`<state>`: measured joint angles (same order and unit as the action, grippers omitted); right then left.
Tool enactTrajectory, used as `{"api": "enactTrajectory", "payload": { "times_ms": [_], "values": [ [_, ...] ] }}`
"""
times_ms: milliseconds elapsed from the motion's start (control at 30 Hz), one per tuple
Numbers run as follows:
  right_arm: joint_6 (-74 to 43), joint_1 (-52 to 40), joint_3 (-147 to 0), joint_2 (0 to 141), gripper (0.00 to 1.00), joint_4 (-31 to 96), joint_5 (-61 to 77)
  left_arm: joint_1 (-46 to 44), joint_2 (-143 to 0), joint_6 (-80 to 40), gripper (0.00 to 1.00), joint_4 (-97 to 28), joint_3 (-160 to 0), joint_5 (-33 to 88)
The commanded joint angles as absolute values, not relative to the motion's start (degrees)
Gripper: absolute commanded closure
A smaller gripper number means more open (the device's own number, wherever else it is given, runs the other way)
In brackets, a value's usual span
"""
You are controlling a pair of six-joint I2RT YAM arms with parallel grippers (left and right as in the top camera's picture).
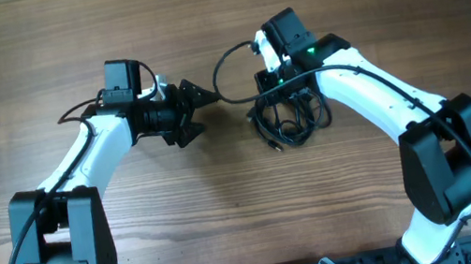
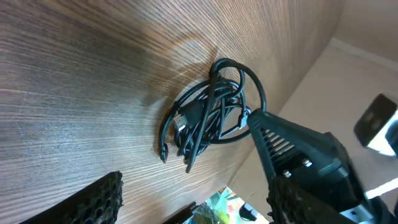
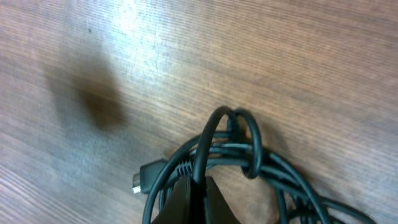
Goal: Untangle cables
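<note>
The cables (image 1: pixel 286 122) lie as one small black tangled bundle on the wooden table, right of centre. My right gripper (image 1: pixel 285 98) reaches down onto the bundle's upper edge. In the right wrist view its jaws (image 3: pixel 194 185) are shut on a single strand of the cables (image 3: pixel 249 155), beside a small plug (image 3: pixel 144 177) with a metal tip. My left gripper (image 1: pixel 207 113) hovers open just left of the bundle, empty. The left wrist view shows the cables (image 2: pixel 208 118) ahead between its wide-apart fingers (image 2: pixel 93 199), with the right gripper (image 2: pixel 254 119) touching the bundle's right side.
A thicker black wire (image 1: pixel 217 78) belonging to the right arm loops out between the two grippers. The table's far edge (image 2: pixel 292 87) runs just beyond the bundle in the left wrist view. Bare wood (image 1: pixel 229 209) surrounds the bundle.
</note>
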<state>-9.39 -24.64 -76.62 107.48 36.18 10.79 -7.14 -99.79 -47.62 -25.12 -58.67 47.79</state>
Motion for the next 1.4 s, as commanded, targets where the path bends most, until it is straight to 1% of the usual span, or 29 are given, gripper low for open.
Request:
{"api": "enactTrajectory", "payload": {
  "times_ms": [0, 33, 67, 100, 167, 233, 333, 433, 533, 600, 667, 733, 800, 833, 900, 1000, 1067, 1200, 1233, 1300, 1333, 1367],
  "values": [
    [-9.0, -23.1, -80.3, 104.9, 0.96, 35.6, 23.1, -7.3, -98.7, -43.8, 0.27, -25.1, -58.9, 47.1],
    [-9.2, -22.0, -82.6, 103.3, 0.96, 36.3, 29.1, -7.3, -98.7, -42.0, 0.23, -25.1, -58.9, 47.0],
    [-11.2, -20.1, -85.8, 101.1, 0.96, 37.9, 35.4, -7.3, -98.7, -38.9, 0.06, -25.1, -58.9, 47.2],
    [-13.6, -18.5, -87.2, 99.5, 0.96, 38.9, 38.7, -7.3, -98.7, -35.7, 0.00, -25.1, -58.9, 48.3],
    [-15.0, -15.7, -87.4, 96.4, 0.96, 40.8, 44.9, -7.3, -98.7, -28.1, 0.00, -24.0, -58.9, 54.7],
    [-14.9, -15.0, -87.3, 96.2, 0.96, 43.1, 50.9, -7.3, -98.7, -23.9, 0.00, -21.6, -58.9, 60.1],
    [-13.6, -15.0, -86.9, 96.2, 0.96, 43.8, 56.1, -7.3, -98.7, -24.0, 0.00, -15.8, -58.9, 60.7],
    [-13.4, -15.2, -86.7, 96.2, 0.96, 44.6, 56.4, -7.3, -98.7, -27.4, 0.00, -10.3, -58.9, 60.6],
    [-12.0, -15.4, -84.6, 96.2, 0.96, 45.8, 53.9, -7.3, -98.7, -27.5, 0.00, -8.0, -58.9, 58.7],
    [-12.1, -15.4, -83.4, 96.7, 0.96, 42.0, 52.6, -7.3, -98.7, -27.5, 0.00, -8.2, -58.9, 55.1],
    [-13.7, -15.4, -83.4, 98.2, 0.96, 33.9, 52.2, -7.2, -98.7, -29.5, 0.00, -8.2, -58.9, 52.1],
    [-13.7, -15.1, -83.4, 99.7, 0.96, 26.7, 50.5, -7.2, -98.7, -30.5, 0.00, -8.3, -58.9, 51.3],
    [-14.1, -14.5, -83.4, 100.9, 0.96, 23.8, 46.8, -6.7, -98.7, -30.5, 0.00, -10.1, -58.9, 51.3],
    [-14.0, -14.3, -83.4, 101.6, 0.96, 25.4, 44.1, -6.3, -98.7, -30.5, 0.00, -11.6, -58.9, 51.3],
    [-13.4, -14.3, -81.4, 102.4, 0.96, 34.9, 37.6, -5.3, -98.7, -30.2, 0.00, -15.3, -58.9, 50.1],
    [-11.2, -14.3, -75.7, 102.6, 0.96, 49.0, 35.6, -4.9, -98.7, -30.1, 0.00, -16.3, -58.9, 48.6],
    [-9.4, -14.4, -71.6, 102.6, 0.96, 54.8, 35.5, -4.9, -98.7, -30.1, 0.00, -16.3, -58.9, 47.7],
    [-9.4, -14.4, -65.3, 102.7, 0.84, 57.8, 29.2, -4.9, -98.7, -30.1, 0.00, -16.4, -58.9, 47.6],
    [-9.4, -14.3, -65.6, 102.7, 0.78, 59.9, 26.8, -4.9, -98.7, -30.1, 0.00, -16.4, -58.9, 47.6],
    [-9.1, -14.3, -67.3, 102.7, 0.59, 64.1, 26.8, -4.9, -98.7, -30.1, 0.00, -16.4, -58.9, 47.6],
    [-9.0, -14.3, -68.7, 102.7, 0.52, 65.8, 26.1, -4.9, -98.7, -30.1, 0.00, -16.6, -58.9, 47.5],
    [-9.0, -14.3, -70.7, 102.7, 0.48, 65.9, 23.7, -4.9, -98.7, -30.1, 0.00, -16.8, -58.9, 47.4]
  ]
}}
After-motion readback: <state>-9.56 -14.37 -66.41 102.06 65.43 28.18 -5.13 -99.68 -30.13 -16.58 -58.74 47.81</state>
